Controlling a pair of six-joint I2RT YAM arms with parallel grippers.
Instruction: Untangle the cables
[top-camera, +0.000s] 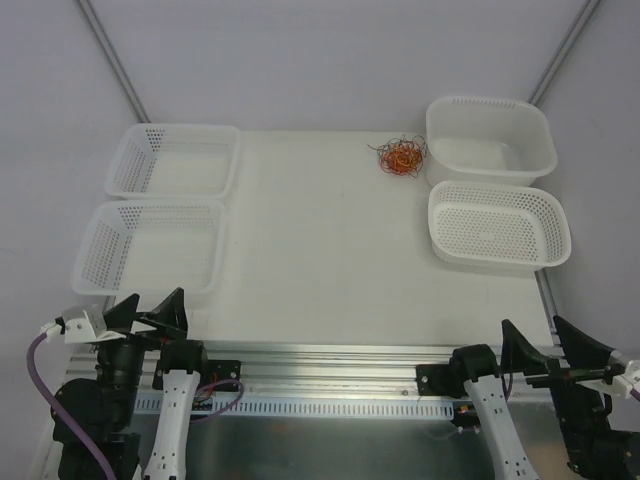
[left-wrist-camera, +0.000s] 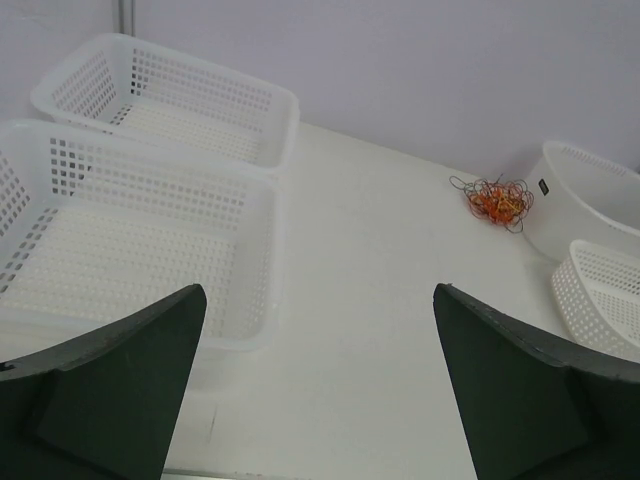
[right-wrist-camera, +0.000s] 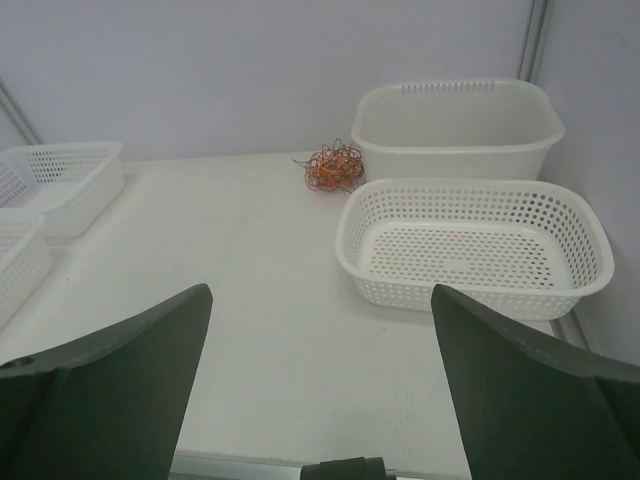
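The cables (top-camera: 399, 156) are a small tangled knot of thin orange, red, black and pale wires lying on the white table at the far right, touching the left wall of the solid tub. The same cables (left-wrist-camera: 499, 201) show far off in the left wrist view and as cables (right-wrist-camera: 333, 168) in the right wrist view. My left gripper (top-camera: 153, 308) rests at the near left edge, open and empty. At the near right edge my right gripper (top-camera: 540, 335) stands open and empty too. Both are far from the knot.
Two perforated white baskets stand at the left, one far (top-camera: 176, 160) and one near (top-camera: 150, 248). At the right are a solid white tub (top-camera: 490, 140) and a perforated basket (top-camera: 498, 226) in front of it. A metal rail (top-camera: 330, 375) runs along the near edge.
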